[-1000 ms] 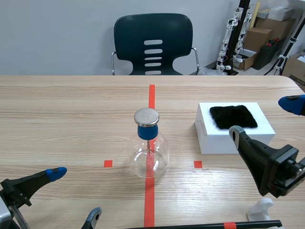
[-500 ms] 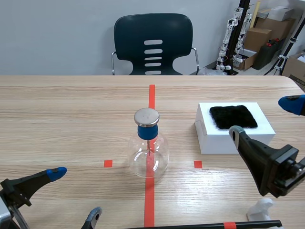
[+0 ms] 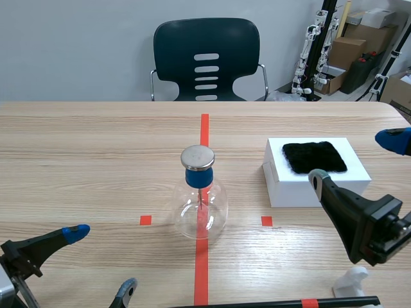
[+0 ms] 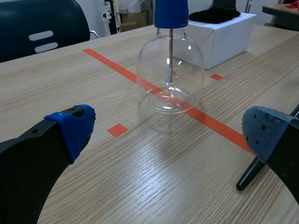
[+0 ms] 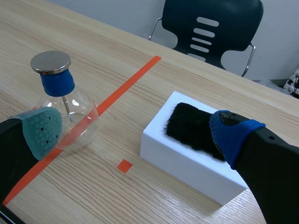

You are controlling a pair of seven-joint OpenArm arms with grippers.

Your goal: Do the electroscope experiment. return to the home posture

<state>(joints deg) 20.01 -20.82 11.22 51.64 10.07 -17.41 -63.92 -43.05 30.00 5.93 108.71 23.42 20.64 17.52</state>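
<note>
Standing on tape, glass flask [image 3: 201, 208], black fur [image 3: 314, 156] atop white box [image 3: 286, 189]

Dark chair [image 3: 206, 58] behind table [image 3: 96, 147]; cardboard boxes [image 3: 347, 50], perhaps stacked, beyond.

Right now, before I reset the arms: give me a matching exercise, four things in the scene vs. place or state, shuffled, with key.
Things
1. glass flask
2. black fur cloth
3. black rod
4. left tool

Place or state
a. lying on top of the white box
b. standing upright on the tape line
c. open, holding nothing
d. lying flat, nearest the robot

Pairs: 1-b, 2-a, 3-d, 4-c
</note>
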